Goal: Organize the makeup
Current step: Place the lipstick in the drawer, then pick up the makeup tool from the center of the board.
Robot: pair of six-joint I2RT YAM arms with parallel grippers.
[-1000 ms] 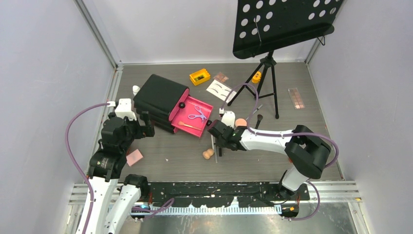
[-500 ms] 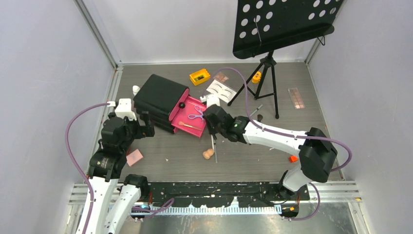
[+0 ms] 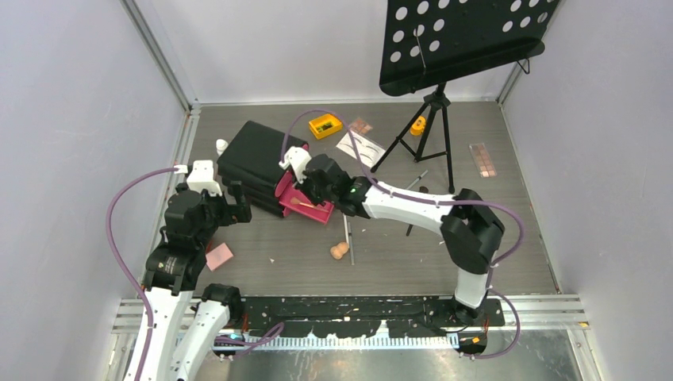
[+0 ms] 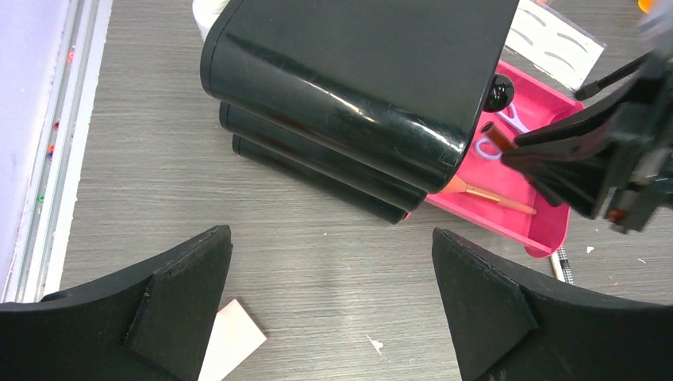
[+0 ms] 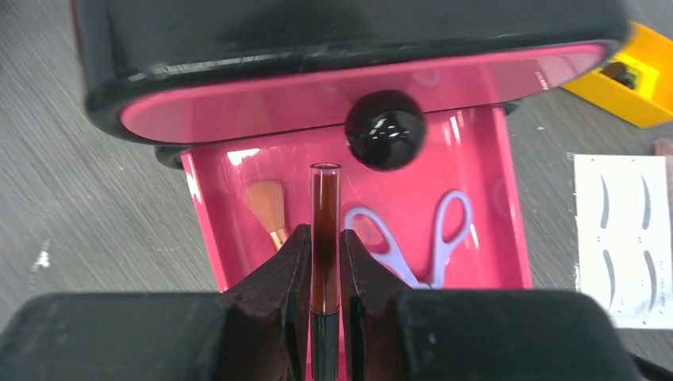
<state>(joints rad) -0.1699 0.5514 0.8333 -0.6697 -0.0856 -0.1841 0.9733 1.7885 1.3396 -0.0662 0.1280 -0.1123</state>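
Jaws wide apart, the left gripper (image 4: 329, 246) hovers with the black chest (image 4: 357, 71) just ahead of its fingertips. Farther right, the right gripper (image 5: 324, 246) is clamped on a thin brown tube (image 5: 324, 198), which juts forward over the open pink drawer (image 5: 508, 214). Beneath, a brush (image 5: 266, 205) lies left of its fingers and lilac scissors (image 5: 444, 230) right.

brown tube (image 5: 324, 198) pinched between the fingertips of the right claw (image 5: 324, 238), pointing at the black knob, over the open pink drawer (image 5: 492, 198). In the drawer, flat: peach-bristle brush (image 5: 266, 205), lilac scissors (image 5: 435, 238). On the surface (image 3: 397, 262): peach sponge (image 3: 340, 251) with thin brush (image 3: 350, 242) just beside it, pink pad (image 3: 219, 256), yellow block (image 3: 325, 125), eyebrow card (image 3: 361, 146), brown palette (image 3: 482, 159) far right
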